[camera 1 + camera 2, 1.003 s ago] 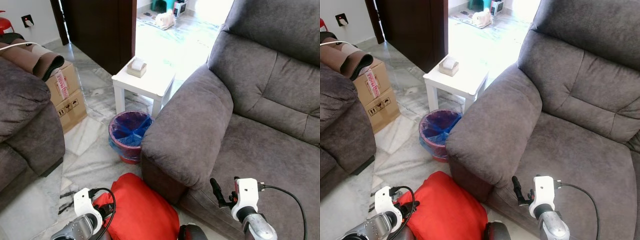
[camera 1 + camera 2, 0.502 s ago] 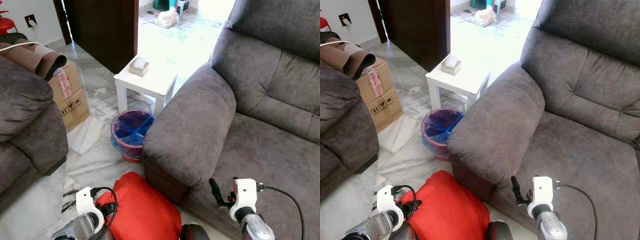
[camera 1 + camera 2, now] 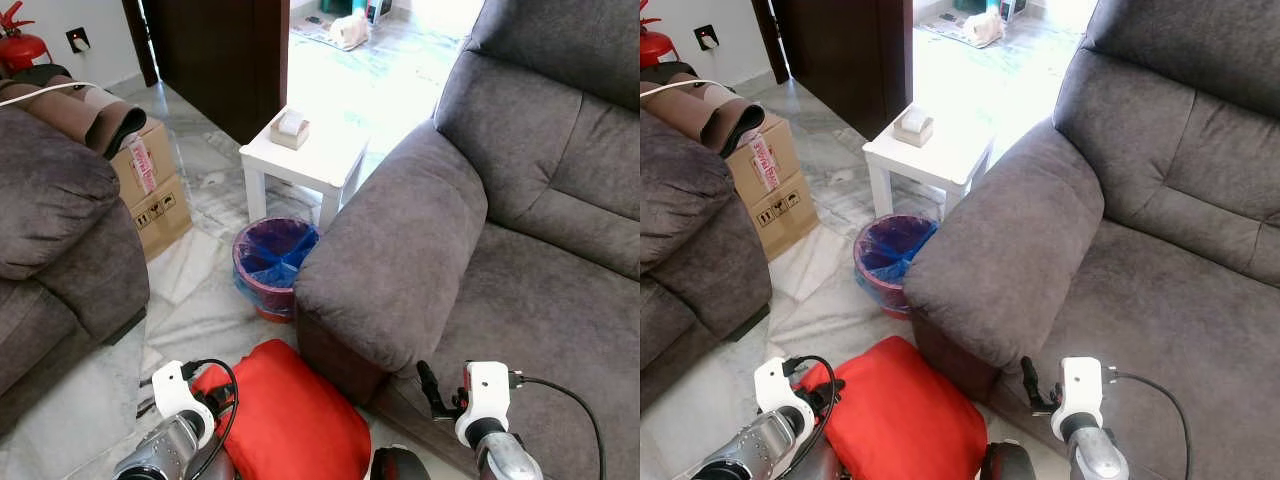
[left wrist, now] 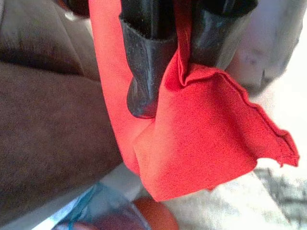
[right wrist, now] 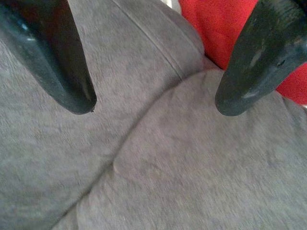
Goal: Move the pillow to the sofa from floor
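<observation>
the left gripper (image 4: 180, 72) is clamped on a corner of the red pillow (image 3: 290, 415), its two black fingers (image 4: 144, 67) pinching a fold of the fabric between them. the pillow sits low at the robot's front, by the foot of the sofa's armrest (image 3: 395, 260); whether it rests on the marble floor (image 3: 190, 300) or hangs just off it cannot be told. the right gripper (image 5: 153, 103) hovers over the grey sofa (image 3: 540, 260) seat with its fingers spread apart and nothing between them, a bit of the pillow showing past one fingertip.

just beyond the pillow, a bin (image 3: 272, 268) lined with a blue bag stands on the floor, close against the armrest. behind it is a small white side table (image 3: 305, 165) with a small box (image 3: 292, 128) on top. to the robot's left sits a second grey sofa (image 3: 55, 240), and past it a cardboard box (image 3: 155, 185) with a rolled brown mat (image 3: 95, 110) lying on it. farther off are a dark wooden door (image 3: 220, 50), a red fire extinguisher (image 3: 20, 45) by the wall, and a bright sunlit room beyond the doorway.
</observation>
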Robot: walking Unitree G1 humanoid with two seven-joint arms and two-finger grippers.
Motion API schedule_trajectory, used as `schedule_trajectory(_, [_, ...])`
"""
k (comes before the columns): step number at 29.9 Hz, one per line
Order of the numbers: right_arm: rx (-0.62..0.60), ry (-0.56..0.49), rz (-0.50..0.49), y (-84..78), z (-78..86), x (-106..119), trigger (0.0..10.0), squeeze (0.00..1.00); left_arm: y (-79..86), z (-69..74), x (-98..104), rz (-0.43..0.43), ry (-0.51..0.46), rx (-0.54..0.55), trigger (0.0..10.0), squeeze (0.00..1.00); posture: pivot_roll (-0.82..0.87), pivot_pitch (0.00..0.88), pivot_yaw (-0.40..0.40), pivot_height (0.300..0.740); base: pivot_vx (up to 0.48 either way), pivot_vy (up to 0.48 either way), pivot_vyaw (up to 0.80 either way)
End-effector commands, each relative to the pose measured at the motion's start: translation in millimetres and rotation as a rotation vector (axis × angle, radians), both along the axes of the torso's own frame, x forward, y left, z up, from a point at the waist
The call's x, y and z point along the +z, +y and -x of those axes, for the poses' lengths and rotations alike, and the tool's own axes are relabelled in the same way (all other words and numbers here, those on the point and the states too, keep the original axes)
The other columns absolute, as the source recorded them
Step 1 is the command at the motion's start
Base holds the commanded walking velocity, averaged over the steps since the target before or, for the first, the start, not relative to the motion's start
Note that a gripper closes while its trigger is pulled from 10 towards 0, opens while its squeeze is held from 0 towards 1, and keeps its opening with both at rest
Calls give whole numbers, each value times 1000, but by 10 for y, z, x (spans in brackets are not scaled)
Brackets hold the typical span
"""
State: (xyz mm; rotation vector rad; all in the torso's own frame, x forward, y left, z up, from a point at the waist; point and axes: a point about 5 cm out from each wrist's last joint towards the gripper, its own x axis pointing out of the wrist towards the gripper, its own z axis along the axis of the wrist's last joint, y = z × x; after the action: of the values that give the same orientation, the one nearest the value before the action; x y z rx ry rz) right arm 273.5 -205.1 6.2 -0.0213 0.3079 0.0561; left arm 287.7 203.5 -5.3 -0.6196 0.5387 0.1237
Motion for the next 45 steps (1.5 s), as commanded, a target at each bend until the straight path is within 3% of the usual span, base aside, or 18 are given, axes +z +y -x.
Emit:
schedule_trajectory(1, [-17, 36, 9, -43, 73, -74, 10000, 0, -22, -13, 37, -36, -50, -27, 10000, 0, -4, 164, -37, 607, 0, 0, 0])
schedule_trajectory(3, [-26, 38, -25, -41, 87, -85, 10000, 0, -33, -23, 59, -70, -68, -42, 10000, 0, -1, 162, -36, 617, 0, 0, 0])
schedule_trajectory(8, [-19, 46, -14, -33, 90, -97, 10000, 0, 2, -39, 79, -61, -76, -7, 10000, 0, 3, 158, -35, 647, 0, 0, 0])
schedule_trajectory(12, [-18, 37, -8, -22, 76, -88, 10000, 0, 90, -67, 132, -136, -84, 5, 10000, 0, 5, 150, -25, 672, 0, 0, 0])
schedule_trajectory(19, [-25, 33, -2, -46, 60, -76, 10000, 0, 113, -110, 183, -125, -100, 29, 10000, 0, 7, 132, -13, 717, 0, 0, 0])
schedule_trajectory(22, [31, 73, 84, -49, 78, -112, 10000, 0, 66, -140, 215, -117, -122, 35, 10000, 0, 9, 124, -8, 740, 0, 0, 0])
schedule_trajectory(27, [22, 80, 91, -114, 68, -97, 10000, 0, 72, -153, 236, -109, -131, 47, 10000, 0, 17, 124, -9, 740, 0, 0, 0])
schedule_trajectory(37, [124, 76, 278, -352, -97, 123, 10000, 0, 67, -152, 248, -92, -141, 83, 10000, 0, 9, 124, -6, 740, 0, 0, 0])
schedule_trajectory(44, [121, 43, 305, -441, -166, 243, 10000, 0, 30, -263, 426, 22, -259, 128, 10000, 0, 8, 122, -5, 740, 0, 0, 0])
schedule_trajectory(45, [119, 41, 308, -447, -169, 249, 10000, 0, 8, -304, 523, 46, -324, 119, 10000, 0, 11, 123, -4, 740, 0, 0, 0])
